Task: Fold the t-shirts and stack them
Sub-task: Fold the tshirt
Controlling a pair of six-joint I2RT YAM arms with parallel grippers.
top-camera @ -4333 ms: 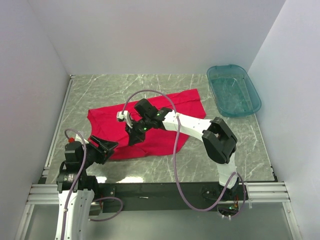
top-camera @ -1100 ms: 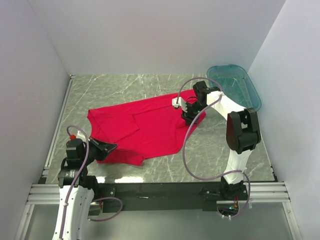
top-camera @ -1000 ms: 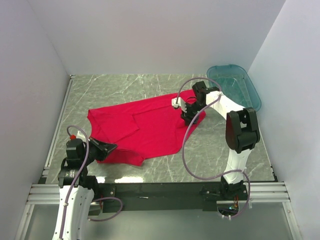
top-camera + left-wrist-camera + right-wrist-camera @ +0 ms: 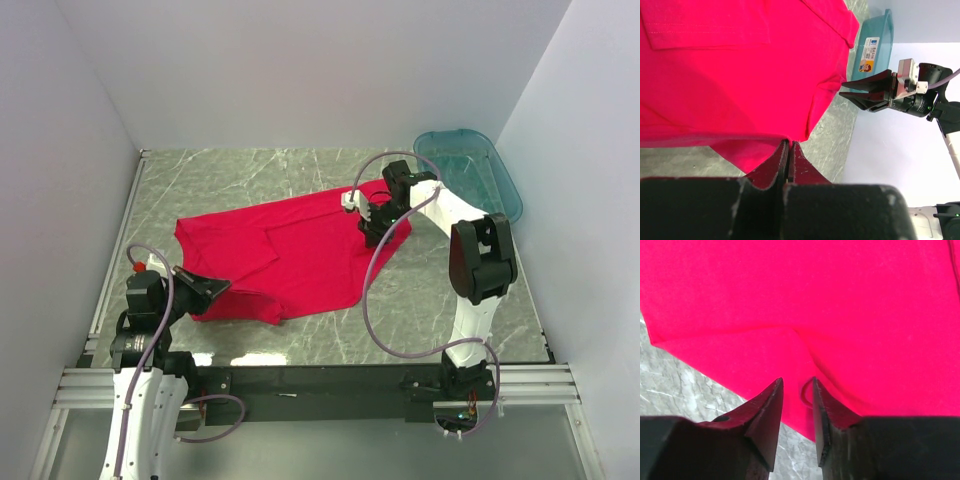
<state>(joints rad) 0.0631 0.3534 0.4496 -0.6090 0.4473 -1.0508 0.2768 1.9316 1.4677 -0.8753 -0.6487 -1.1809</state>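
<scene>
1. Since the earliest picture the right arm (image 4: 470, 250) has gone from the middle of the t-shirt (image 4: 290, 250) to its right edge, and the cloth now lies more spread out. In the last second the left gripper (image 4: 207, 286) has shifted a little and drawn the near left corner with it.
2. The table (image 4: 300, 340) has a grey marble top, and the red t-shirt lies across its middle, mostly flat.
3. On the left part of the t-shirt one flap lies turned over the body, while the rest is spread open. I judge that the folding is only at its start. Only one t-shirt is visible and there is no stack yet, so the main folds and the stacking are left to do.
4. The teal basin (image 4: 468, 180) stands at the far right of the table, near the right corner of the t-shirt but apart from it.
5. The left gripper is at the near left corner, and the wrist view shows its jaws pressed together with the hem pinched between them.
6. The right gripper (image 4: 797, 385) is low over the right edge, with its jaws a little apart and not clamped on the cloth.
7. A small wrinkle (image 4: 805, 390) of cloth stands up in the gap between those jaws.
</scene>
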